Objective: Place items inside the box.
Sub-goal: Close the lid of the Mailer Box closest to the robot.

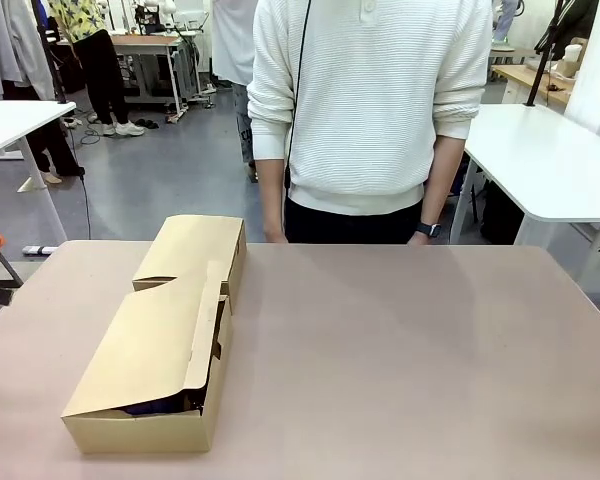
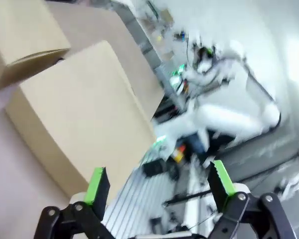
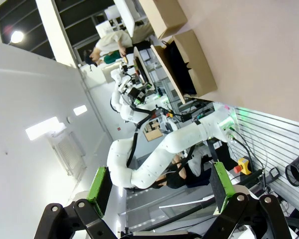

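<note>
The tan cardboard box (image 1: 155, 365) lies at the left of the table, its flap lid folded down over most of it. Through the gap at its near end a dark navy item (image 1: 158, 407) shows inside; the rest of the contents are hidden. In the left wrist view my left gripper (image 2: 159, 185) is open and holds nothing, with the box (image 2: 79, 114) off to one side. In the right wrist view my right gripper (image 3: 159, 184) is also open and holds nothing, far from the box (image 3: 192, 59), whose dark inside (image 3: 178, 67) faces it.
A person in a white sweater (image 1: 365, 100) stands at the far edge, hands down by the table. The brown tabletop (image 1: 410, 350) is bare in the middle and right. My left arm (image 3: 154, 154) shows in the right wrist view.
</note>
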Available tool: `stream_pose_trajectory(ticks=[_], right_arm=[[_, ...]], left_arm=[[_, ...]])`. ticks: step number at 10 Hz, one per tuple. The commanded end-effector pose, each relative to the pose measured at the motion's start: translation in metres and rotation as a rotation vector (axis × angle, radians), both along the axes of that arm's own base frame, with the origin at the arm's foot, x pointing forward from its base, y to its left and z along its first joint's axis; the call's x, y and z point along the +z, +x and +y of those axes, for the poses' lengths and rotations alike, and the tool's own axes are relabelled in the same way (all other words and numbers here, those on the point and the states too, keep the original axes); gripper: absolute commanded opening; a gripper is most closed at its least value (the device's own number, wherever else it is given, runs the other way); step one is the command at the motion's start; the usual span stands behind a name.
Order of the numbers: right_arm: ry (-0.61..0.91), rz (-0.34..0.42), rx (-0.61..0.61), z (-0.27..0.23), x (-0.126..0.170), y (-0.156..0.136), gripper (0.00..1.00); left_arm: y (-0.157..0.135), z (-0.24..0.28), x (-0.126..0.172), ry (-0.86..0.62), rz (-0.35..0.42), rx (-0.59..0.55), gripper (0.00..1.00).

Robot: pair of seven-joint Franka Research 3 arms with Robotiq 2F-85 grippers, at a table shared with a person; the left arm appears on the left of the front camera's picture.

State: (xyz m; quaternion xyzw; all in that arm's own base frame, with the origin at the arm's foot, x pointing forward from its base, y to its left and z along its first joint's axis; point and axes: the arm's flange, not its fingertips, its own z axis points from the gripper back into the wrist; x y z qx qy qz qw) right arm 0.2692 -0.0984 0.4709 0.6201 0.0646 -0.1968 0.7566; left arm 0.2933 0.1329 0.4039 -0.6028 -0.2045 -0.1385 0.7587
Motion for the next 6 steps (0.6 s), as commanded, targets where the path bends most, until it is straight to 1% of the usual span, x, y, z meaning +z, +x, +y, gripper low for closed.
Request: stream_pose_trajectory(ticks=[1,6], right_arm=[[0.02,0.006,-0.011,0.0015,0.0057,0.0004,1.0],[0.02,0.006,-0.011,0.0015,0.0057,0.0004,1.0]], left_arm=[[-0.0072,-0.0102,0.0146,0.086,-0.109,-0.1,1.0],[-0.0072,-0.0102,0.0146,0.086,-0.109,-0.1,1.0]])
